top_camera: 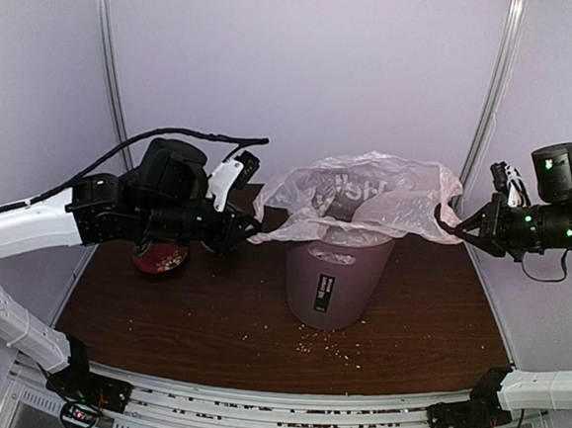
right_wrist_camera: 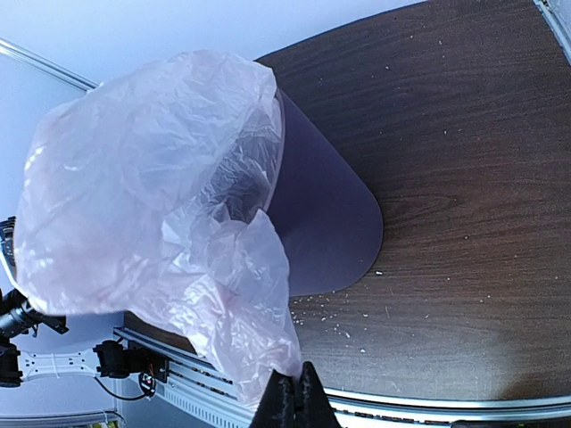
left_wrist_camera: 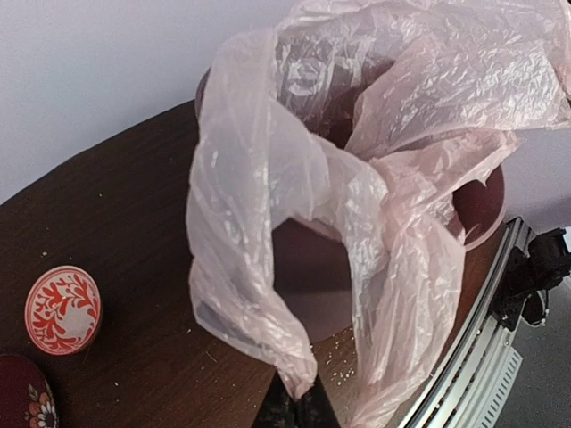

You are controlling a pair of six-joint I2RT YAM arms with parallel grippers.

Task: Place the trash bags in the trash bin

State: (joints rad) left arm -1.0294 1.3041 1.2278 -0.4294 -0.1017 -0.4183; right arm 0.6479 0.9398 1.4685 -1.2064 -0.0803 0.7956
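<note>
The pale pinkish trash bag (top_camera: 362,195) is stretched open above the mauve-brown trash bin (top_camera: 335,282) at the table's middle, its lower part hanging into the bin's mouth. My left gripper (top_camera: 250,226) is shut on the bag's left edge, left of the bin. My right gripper (top_camera: 463,226) is shut on the bag's right edge, right of the bin. In the left wrist view the bag (left_wrist_camera: 357,178) runs from the pinched fingers (left_wrist_camera: 299,410) over the bin (left_wrist_camera: 482,201). In the right wrist view the bag (right_wrist_camera: 152,196) covers the bin (right_wrist_camera: 330,223) above my gripper (right_wrist_camera: 296,397).
A red patterned bowl (top_camera: 160,256) sits under my left arm; two such bowls (left_wrist_camera: 61,309) lie at the left in the left wrist view. Crumbs (top_camera: 335,349) are scattered in front of the bin. The rail (top_camera: 271,406) runs along the near edge.
</note>
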